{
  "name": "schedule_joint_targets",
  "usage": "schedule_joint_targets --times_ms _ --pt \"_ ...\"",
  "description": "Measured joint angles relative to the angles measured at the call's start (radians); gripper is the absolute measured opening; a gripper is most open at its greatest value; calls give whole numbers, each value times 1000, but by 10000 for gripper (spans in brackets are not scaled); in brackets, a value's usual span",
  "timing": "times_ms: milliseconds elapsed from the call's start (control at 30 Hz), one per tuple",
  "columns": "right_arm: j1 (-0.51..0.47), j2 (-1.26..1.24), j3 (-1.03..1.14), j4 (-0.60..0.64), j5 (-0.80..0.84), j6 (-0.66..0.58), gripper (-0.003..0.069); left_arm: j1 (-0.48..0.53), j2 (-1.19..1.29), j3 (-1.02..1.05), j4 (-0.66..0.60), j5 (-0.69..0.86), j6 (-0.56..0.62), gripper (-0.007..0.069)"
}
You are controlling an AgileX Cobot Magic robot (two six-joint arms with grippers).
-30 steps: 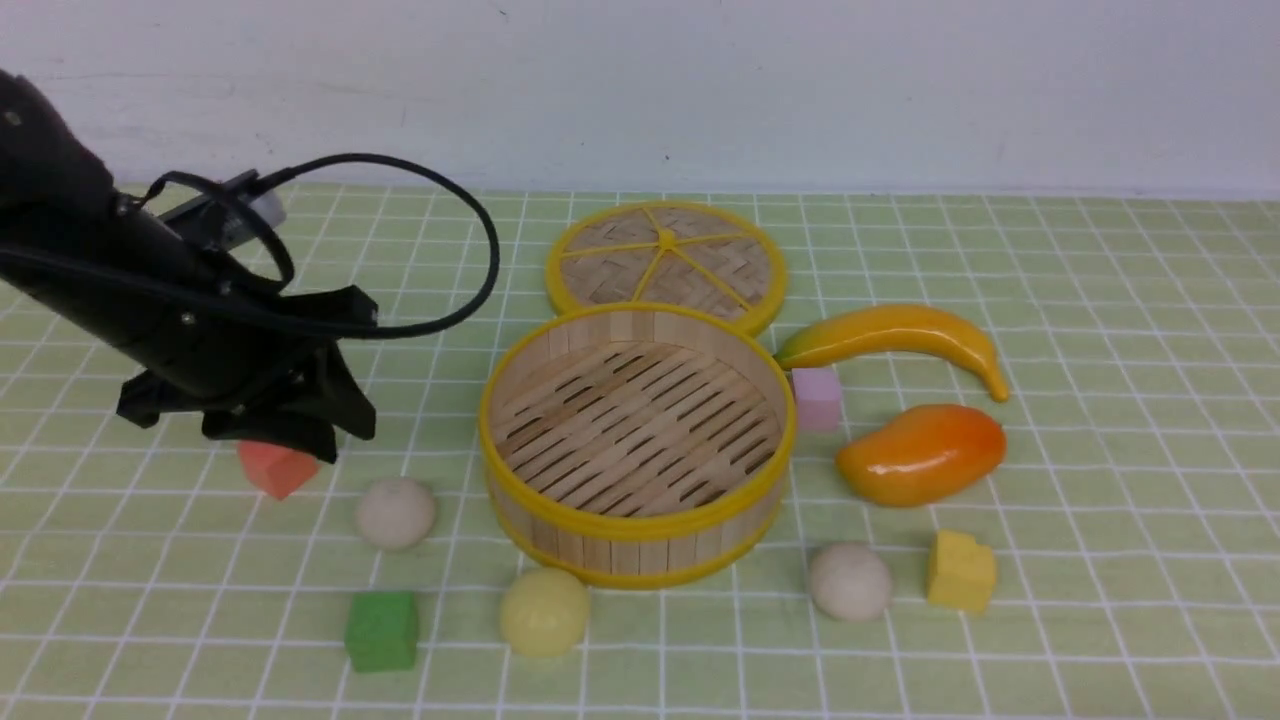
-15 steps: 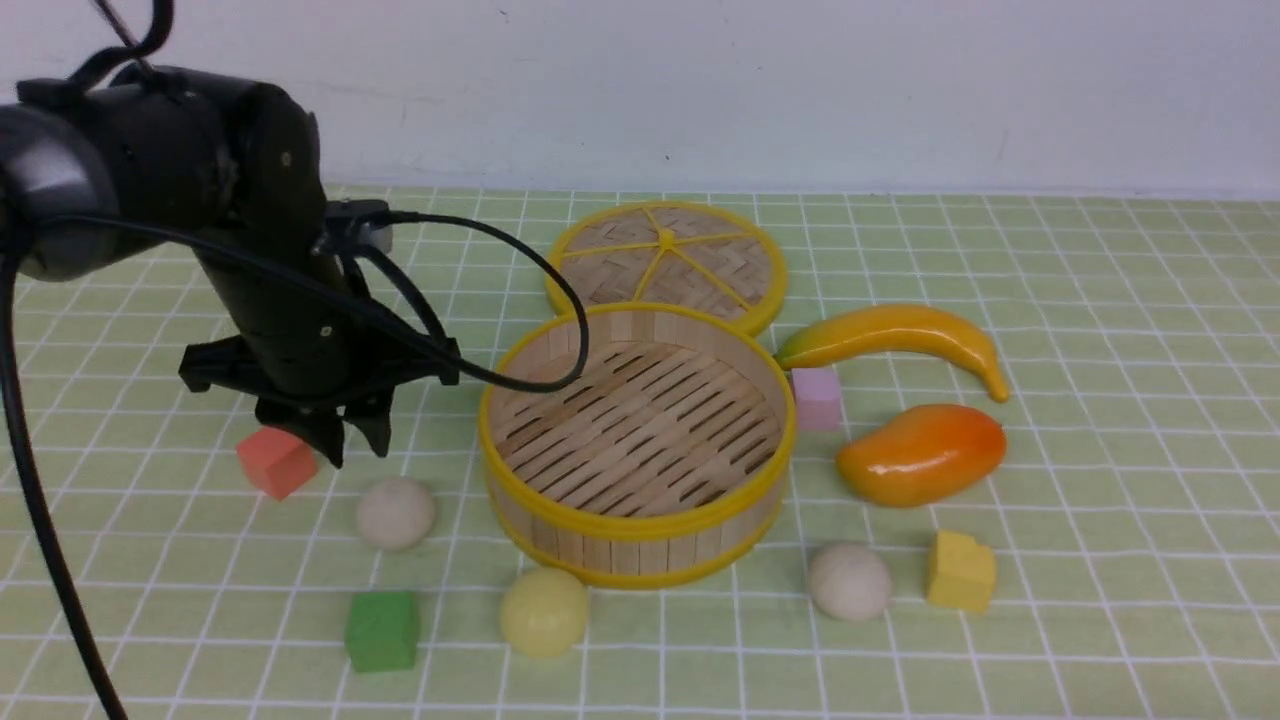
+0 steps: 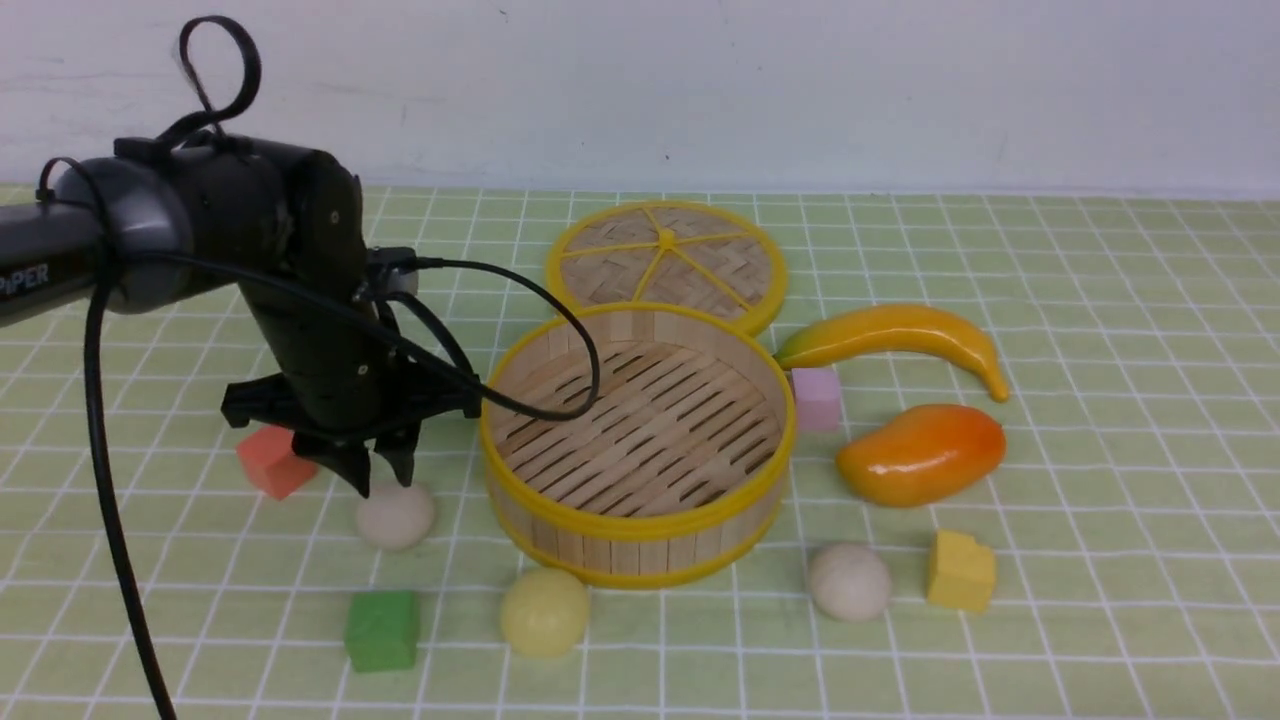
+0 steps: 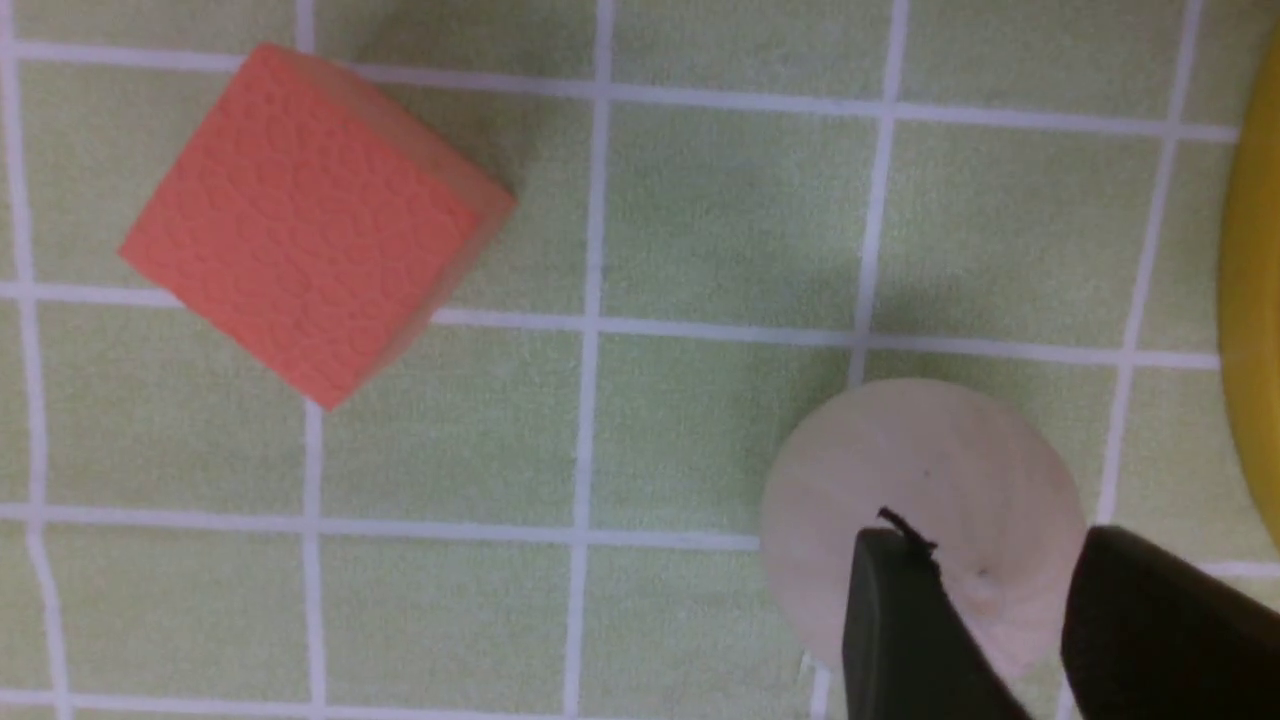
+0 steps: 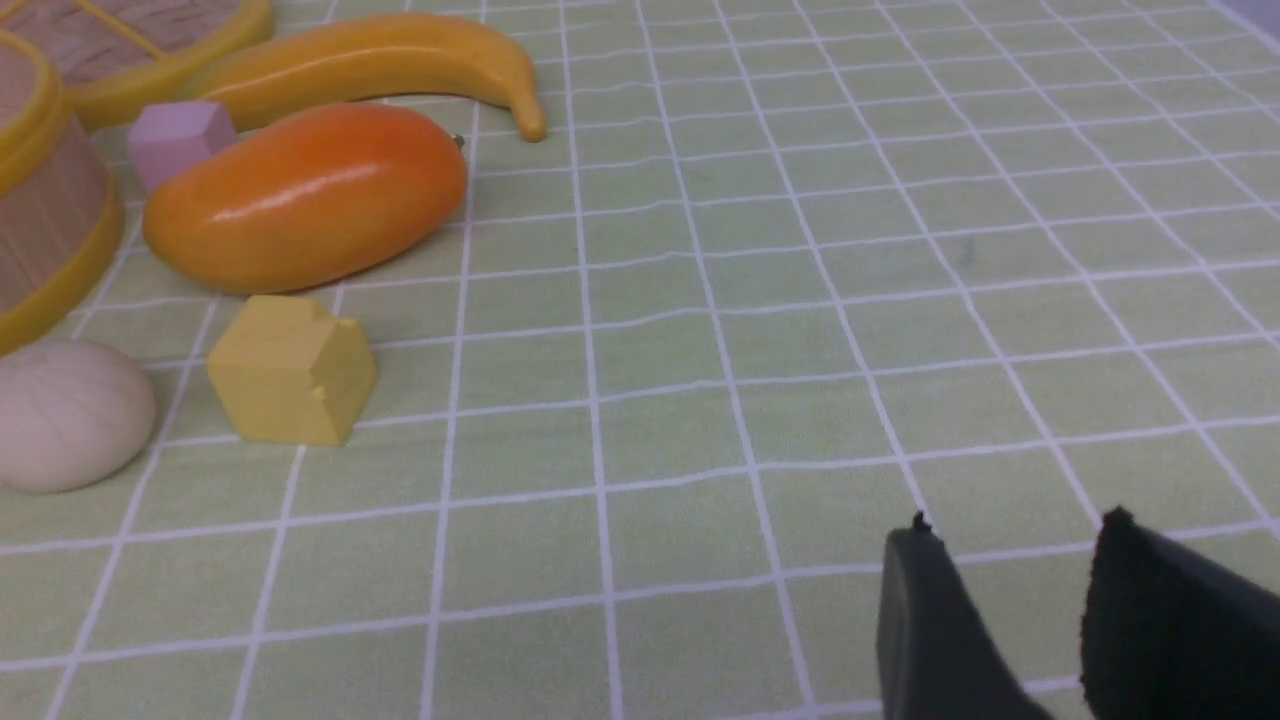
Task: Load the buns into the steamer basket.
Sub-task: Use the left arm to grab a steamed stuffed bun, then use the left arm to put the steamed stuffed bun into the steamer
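The steamer basket (image 3: 640,528) stands empty mid-table. Three buns lie on the cloth around it: a beige one (image 3: 396,517) to its left, a pale yellow one (image 3: 544,611) in front, a beige one (image 3: 850,581) to its front right. My left gripper (image 3: 378,482) points down just above the left beige bun, open with a narrow gap and empty. In the left wrist view the bun (image 4: 920,460) sits under the gripper (image 4: 1000,570), beside the basket's rim (image 4: 1255,300). My right gripper (image 5: 1010,560) is open and empty over bare cloth, out of the front view.
A red cube (image 3: 275,465) lies just left of the left gripper. A green cube (image 3: 381,630), a yellow cube (image 3: 960,571), a pink cube (image 3: 817,397), a banana (image 3: 900,335), a mango (image 3: 920,453) and a flat woven lid (image 3: 667,262) surround the basket.
My left arm has swung right from over the red cube, turned to point down, and lowered to just above the left beige bun. Nothing else has moved.
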Motion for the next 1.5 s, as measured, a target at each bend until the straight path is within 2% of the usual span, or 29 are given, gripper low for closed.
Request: schedule_joint_targets --times_ms 400,567,667,800,867,1000,1233,1367,1500 --pt "0 0 0 0 0 0 239 0 40 0 -1 -17 -1 238" --pt "0 0 0 0 0 0 239 0 53 0 0 -15 0 215" --pt "0 0 0 0 0 0 239 0 54 0 1 -5 0 165" --pt "0 0 0 0 0 1 239 0 54 -3 1 11 21 18" --pt "0 0 0 0 0 1 239 0 54 -3 0 16 30 -9" --pt "0 0 0 0 0 1 239 0 54 -20 -12 44 59 -13" --pt "0 0 0 0 0 2 239 0 59 -161 -35 182 115 -13" --pt "0 0 0 0 0 2 239 0 59 -315 -42 282 144 -13" --pt "0 0 0 0 0 3 239 0 59 -477 -130 315 160 -13"
